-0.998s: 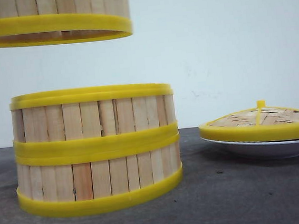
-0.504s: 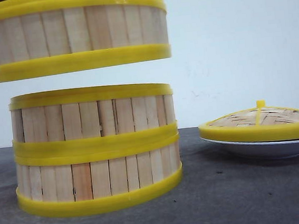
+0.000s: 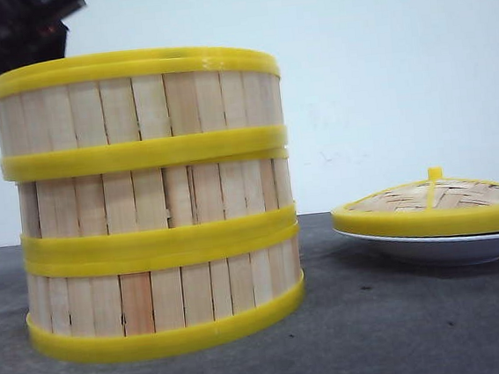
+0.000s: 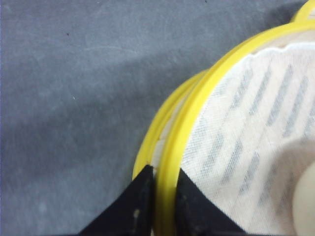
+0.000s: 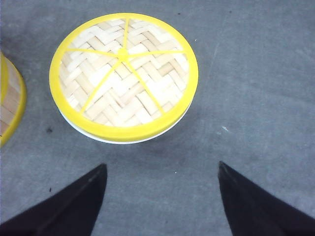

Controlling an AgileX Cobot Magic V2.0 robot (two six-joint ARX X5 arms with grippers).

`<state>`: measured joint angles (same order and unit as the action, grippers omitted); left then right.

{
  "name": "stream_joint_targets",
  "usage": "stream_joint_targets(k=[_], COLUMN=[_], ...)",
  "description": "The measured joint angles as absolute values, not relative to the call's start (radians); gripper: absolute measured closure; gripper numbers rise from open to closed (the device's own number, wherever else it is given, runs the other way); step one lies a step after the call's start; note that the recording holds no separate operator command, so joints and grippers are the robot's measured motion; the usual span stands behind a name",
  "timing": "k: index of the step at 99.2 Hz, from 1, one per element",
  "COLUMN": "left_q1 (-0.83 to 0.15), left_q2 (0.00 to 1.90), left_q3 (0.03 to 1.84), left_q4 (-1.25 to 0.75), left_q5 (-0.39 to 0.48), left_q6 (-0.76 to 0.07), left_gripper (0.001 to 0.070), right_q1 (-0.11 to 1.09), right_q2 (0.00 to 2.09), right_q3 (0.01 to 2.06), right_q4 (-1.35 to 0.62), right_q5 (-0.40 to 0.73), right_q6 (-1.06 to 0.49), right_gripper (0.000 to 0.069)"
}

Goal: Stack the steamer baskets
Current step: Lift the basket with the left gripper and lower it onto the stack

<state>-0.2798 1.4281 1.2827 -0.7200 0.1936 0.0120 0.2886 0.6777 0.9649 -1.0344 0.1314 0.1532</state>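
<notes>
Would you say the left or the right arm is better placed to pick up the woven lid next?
Right, probably: the right gripper hangs open near the woven yellow-rimmed lid, while the left gripper clamps the top basket's rim.

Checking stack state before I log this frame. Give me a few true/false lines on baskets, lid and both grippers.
1. Three steamer baskets stand in one stack. True.
2. The left gripper is open and clear of the top basket. False: its fingers clamp that basket's rim.
3. The woven lid sits on the stack. False: it lies on the white plate beside it.
4. The right gripper is open, holding nothing. True.
5. The top basket sits slightly off-centre. True.
</notes>
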Motion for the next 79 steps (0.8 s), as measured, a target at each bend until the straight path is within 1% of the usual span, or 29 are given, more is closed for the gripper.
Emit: stream_joint_targets(k=[21,37,59,79], left_q1=[-0.28,-0.282,-0.283,-0.285], left_q2=[1.449,1.454,1.457,1.458], left_q3=[1.287,1.287,1.287,1.287], left_q4=[-0.693,-0.672,-0.662,-0.661], left_q5=[0.197,0.156,0.147,0.145], left_q6=[0.011,0.011,0.009,-0.019], left_gripper=[0.0681,0.0681,0.0681,0.0681], right_q1=[0.289,0.289,0.289,0.289], right_q2=[0.678,0.678,0.678,0.678], right_q3=[0.965,0.965,0.965,0.965], right_q4=[-1.034,-1.034,-1.034,-1.032], right_q5=[0.131,0.131,0.131,0.131], right_q6=[0.153,0.153,0.153,0.153], right_gripper=[0.0249,0.0249,0.0249,0.0249])
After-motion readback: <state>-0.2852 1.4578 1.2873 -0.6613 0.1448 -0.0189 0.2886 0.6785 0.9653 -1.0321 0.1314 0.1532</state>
